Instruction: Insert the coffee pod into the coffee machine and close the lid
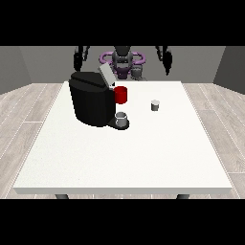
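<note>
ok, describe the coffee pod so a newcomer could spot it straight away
Start at the black coffee machine on the left half of the white table. Look to its right, past the red part: the coffee pod stands alone on bare table. Unlike the grey cup at the machine's base, it touches nothing.

You have both arms raised at the far side: the robot hand at the view's left (78, 59) and the robot hand at the view's right (167, 60) hang apart, holding nothing.
</note>
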`<control>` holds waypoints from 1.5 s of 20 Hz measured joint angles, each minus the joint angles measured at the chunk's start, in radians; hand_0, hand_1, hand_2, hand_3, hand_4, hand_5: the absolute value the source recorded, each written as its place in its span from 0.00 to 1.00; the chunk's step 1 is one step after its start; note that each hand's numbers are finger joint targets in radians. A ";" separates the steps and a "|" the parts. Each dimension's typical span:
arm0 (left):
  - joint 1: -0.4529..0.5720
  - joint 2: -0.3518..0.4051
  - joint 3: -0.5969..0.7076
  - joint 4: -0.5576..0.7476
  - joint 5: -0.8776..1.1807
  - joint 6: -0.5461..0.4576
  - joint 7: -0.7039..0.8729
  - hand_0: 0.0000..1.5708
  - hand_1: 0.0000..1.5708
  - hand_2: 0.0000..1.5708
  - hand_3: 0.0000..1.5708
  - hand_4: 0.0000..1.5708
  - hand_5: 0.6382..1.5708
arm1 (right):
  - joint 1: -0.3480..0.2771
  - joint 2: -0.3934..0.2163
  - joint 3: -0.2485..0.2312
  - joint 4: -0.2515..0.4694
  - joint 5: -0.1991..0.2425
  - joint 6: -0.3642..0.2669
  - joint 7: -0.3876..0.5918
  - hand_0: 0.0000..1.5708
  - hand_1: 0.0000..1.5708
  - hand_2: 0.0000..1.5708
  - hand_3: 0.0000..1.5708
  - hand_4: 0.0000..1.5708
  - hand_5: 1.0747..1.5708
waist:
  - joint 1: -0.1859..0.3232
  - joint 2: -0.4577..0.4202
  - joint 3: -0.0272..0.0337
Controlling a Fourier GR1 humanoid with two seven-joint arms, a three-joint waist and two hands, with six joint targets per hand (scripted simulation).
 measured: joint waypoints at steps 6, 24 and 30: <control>-0.031 0.124 -0.005 0.047 -0.084 -0.080 -0.068 0.00 0.00 0.00 0.00 0.00 1.00 | -0.012 0.013 0.002 0.027 -0.010 0.011 -0.011 0.00 0.00 0.00 0.00 0.00 1.00 | -0.034 0.020 0.0006; -0.390 0.399 0.037 0.461 -0.320 -0.200 -0.043 0.00 0.00 0.00 0.00 0.00 1.00 | -0.167 0.075 0.095 -0.039 0.182 -0.148 0.036 0.00 0.00 0.00 0.00 0.00 1.00 | -0.209 0.216 0.0003; -0.452 0.383 0.005 0.581 -0.421 -0.160 -0.065 0.17 0.17 0.37 0.16 0.00 1.00 | -0.179 0.081 0.092 0.002 0.195 -0.163 0.050 0.00 0.00 0.00 0.00 0.00 1.00 | -0.205 0.233 0.0006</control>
